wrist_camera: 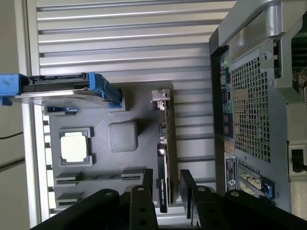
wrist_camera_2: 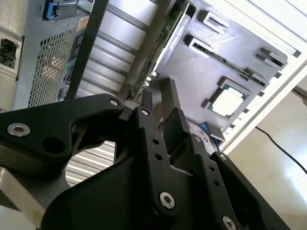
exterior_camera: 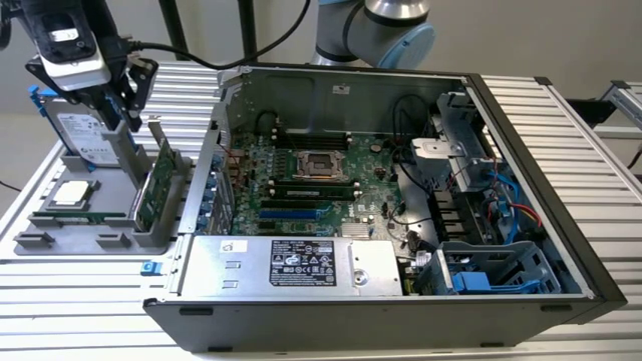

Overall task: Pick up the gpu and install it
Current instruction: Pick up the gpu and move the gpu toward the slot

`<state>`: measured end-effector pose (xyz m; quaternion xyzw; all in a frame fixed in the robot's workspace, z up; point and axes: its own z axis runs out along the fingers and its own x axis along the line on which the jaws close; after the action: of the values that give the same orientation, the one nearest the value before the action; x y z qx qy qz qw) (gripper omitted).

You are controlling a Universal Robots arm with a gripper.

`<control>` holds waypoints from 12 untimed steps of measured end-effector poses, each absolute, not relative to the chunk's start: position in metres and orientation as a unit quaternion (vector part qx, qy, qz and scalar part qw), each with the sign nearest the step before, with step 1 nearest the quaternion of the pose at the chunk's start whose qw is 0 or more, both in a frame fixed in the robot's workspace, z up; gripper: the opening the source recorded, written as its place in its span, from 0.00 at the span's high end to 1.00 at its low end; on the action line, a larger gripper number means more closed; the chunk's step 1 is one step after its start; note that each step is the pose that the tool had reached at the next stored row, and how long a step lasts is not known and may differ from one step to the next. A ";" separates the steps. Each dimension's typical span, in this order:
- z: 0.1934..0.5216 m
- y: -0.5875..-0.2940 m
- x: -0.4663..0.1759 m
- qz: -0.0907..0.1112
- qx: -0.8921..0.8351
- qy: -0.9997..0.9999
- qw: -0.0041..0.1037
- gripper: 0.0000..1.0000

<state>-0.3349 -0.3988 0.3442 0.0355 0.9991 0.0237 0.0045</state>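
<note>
The gpu stands on edge in a grey parts holder at the exterior view's left, beside the open computer case. In the first wrist view the gpu appears edge-on, a thin green card with a black shroud and its silver bracket at the far end. My gripper hangs above the holder, over the card. The gripper is open, its two black fingers on either side of the card's line, nothing held. The second wrist view shows the card's edge beyond the fingers.
A silver hard drive in a blue frame stands upright in the holder close to the gripper. A processor chip lies flat in the holder. Inside the case are the motherboard, a power supply and a drive cage.
</note>
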 end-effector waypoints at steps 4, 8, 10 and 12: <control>0.343 -0.399 -0.335 0.024 0.036 0.999 0.004 0.00; 0.343 -0.399 -0.335 0.024 0.036 0.999 0.005 0.00; 0.342 -0.399 -0.335 0.024 0.036 0.999 0.005 0.00; 0.342 -0.399 -0.335 0.024 0.036 0.999 0.005 0.00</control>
<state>-0.3349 -0.3988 0.3417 0.0355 0.9991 0.0238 0.0046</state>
